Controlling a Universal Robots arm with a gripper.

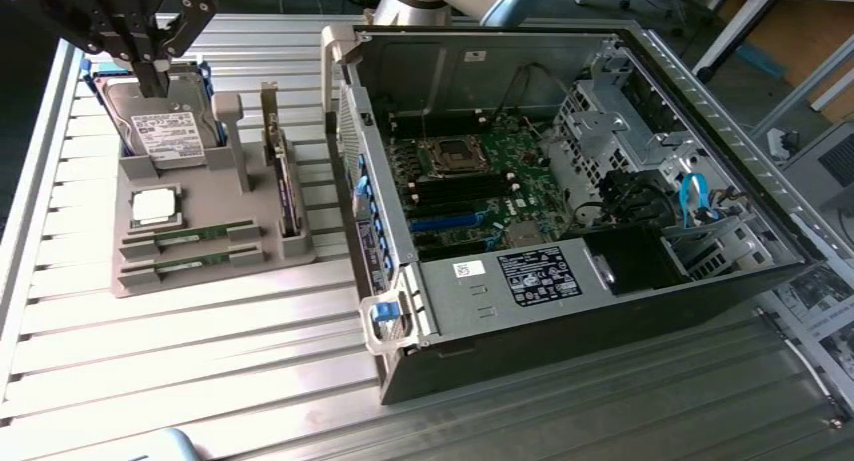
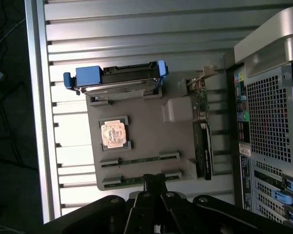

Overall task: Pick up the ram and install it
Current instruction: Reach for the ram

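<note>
Labels on hard drive (image 1: 171, 133), computer case (image 1: 538, 277) — print illegible.

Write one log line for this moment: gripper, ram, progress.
gripper: shut, empty, above holder | ram: both sticks in holder | progress: not picked

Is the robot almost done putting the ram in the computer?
Not yet, it's right at the start. Done: nothing that shows. In hand: nothing; the claw is shut and empty, up above the gray holder. Left: both green ram sticks lie in the holder, so none is picked up or in the open computer case.
</note>
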